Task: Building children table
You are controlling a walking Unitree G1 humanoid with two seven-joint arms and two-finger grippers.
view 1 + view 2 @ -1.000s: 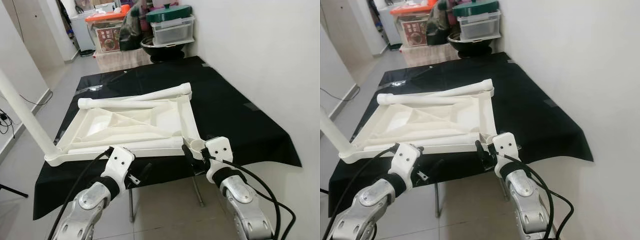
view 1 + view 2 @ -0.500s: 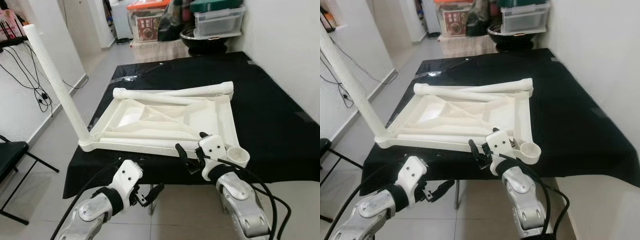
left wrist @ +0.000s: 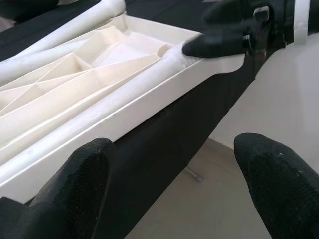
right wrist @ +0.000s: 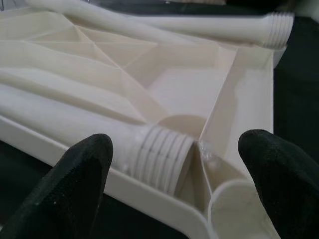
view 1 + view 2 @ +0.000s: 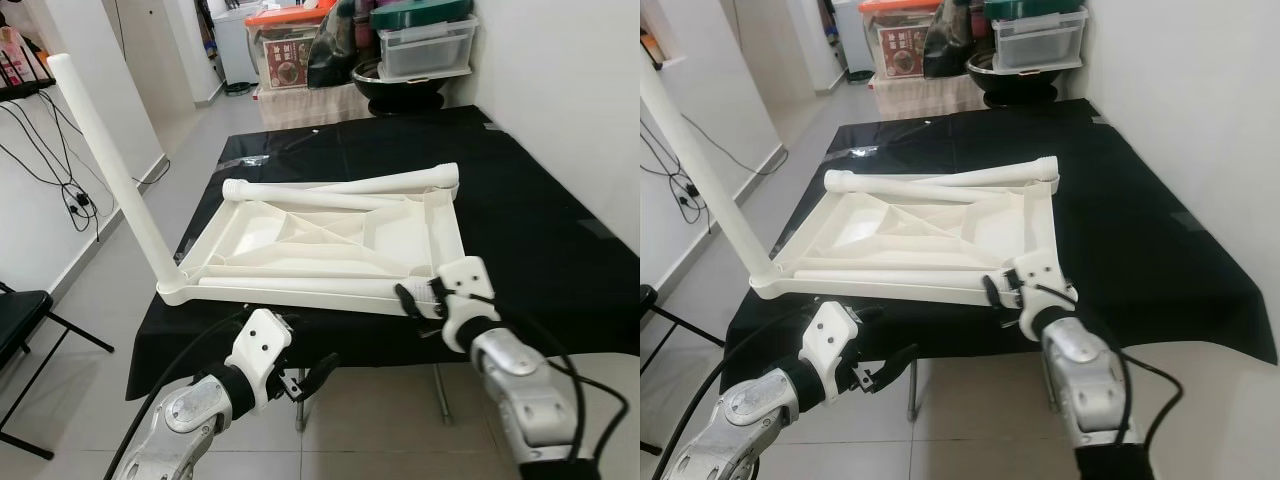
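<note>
A white plastic table top point(image 5: 437, 235) lies upside down on the black-covered table point(image 5: 540, 230). One white leg point(image 5: 115, 170) stands upright in its near left corner. Two loose legs point(image 5: 340, 188) lie along the far rim. A third loose leg point(image 5: 300, 285) rests inside the near rim, its threaded end point(image 4: 162, 157) beside the empty corner socket point(image 4: 239, 204). My right gripper point(image 5: 410, 298) is open at the near right corner, fingers either side of that threaded end without touching it. My left gripper point(image 5: 315, 372) is open in front of the table's front edge, holding nothing.
Storage boxes and a dark basin point(image 5: 420, 45) are stacked beyond the table's far end. A white wall runs along the right side. A black folding chair point(image 5: 20, 320) and wall cables point(image 5: 60, 170) are to the left, over tiled floor point(image 5: 110, 330).
The camera has swung about. My right gripper has moved only a little and now covers the socket. The left gripper stays in front of the front edge.
</note>
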